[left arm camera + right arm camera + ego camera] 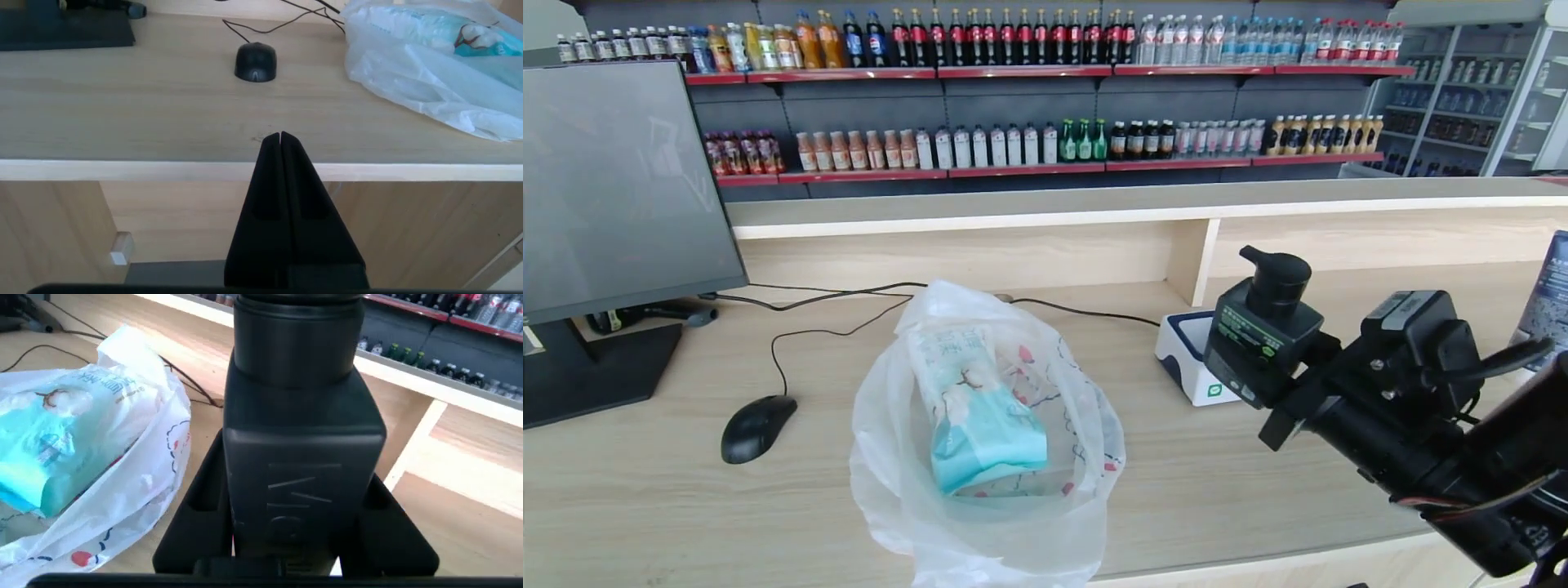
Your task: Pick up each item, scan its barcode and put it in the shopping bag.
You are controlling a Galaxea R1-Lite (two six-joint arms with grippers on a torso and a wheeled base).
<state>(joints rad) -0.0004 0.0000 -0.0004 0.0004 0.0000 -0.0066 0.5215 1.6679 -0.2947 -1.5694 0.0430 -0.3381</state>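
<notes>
My right gripper (1278, 384) is shut on a black pump bottle (1264, 327), held upright just above the white barcode scanner (1188, 355) at the counter's right. Up close, the black pump bottle (298, 441) sits squeezed between the gripper's two black fingers (200, 506). The clear shopping bag (980, 441) stands open mid-counter with a teal tissue pack (976, 408) inside; the shopping bag (82, 449) lies to the bottle's side in the right wrist view. My left gripper (280, 140) is shut with nothing in it, hovering at the counter's front edge, away from the shopping bag (441, 65).
A black mouse (757, 428) with its cable lies left of the bag, and a monitor (621, 188) stands at the far left. A raised wooden ledge (1143, 204) backs the counter. A packet (1547, 294) stands at the right edge.
</notes>
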